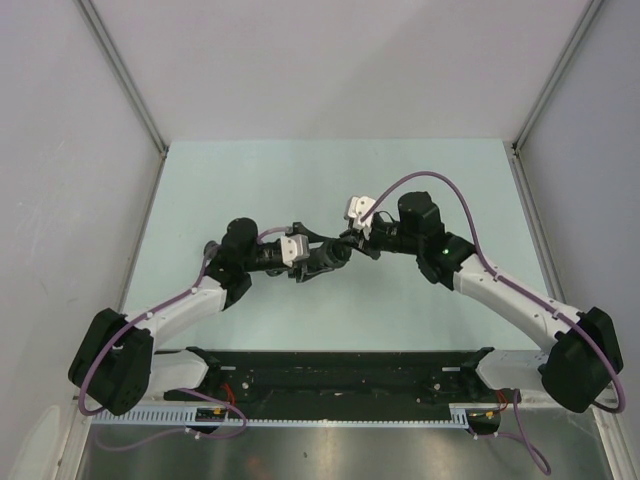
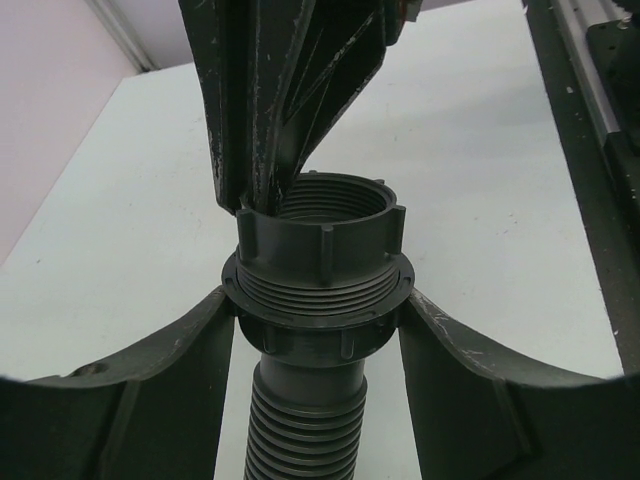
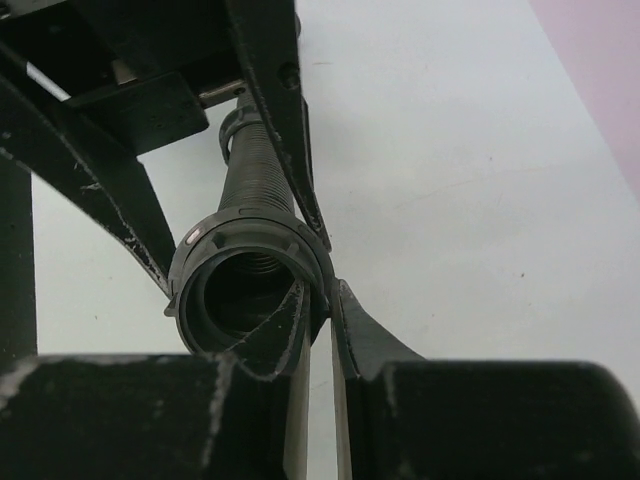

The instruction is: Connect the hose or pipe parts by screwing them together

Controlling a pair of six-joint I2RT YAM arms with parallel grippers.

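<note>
No legible text, labels or numbers

I see the tube (image 2: 303, 425): black, corrugated, ending in a wider threaded collar. The ribbed ring nut (image 2: 322, 232) sits coaxially on that collar, part-way on, with several threads exposed below it. Both hang over the worktop's (image 1: 250, 180) middle.

Reaching in from both sides with bent arms. Squeezing firmly with the left gripper (image 2: 318, 330). Probably pinching nearly closed with the right gripper (image 3: 318, 300), right beside the left.
</note>
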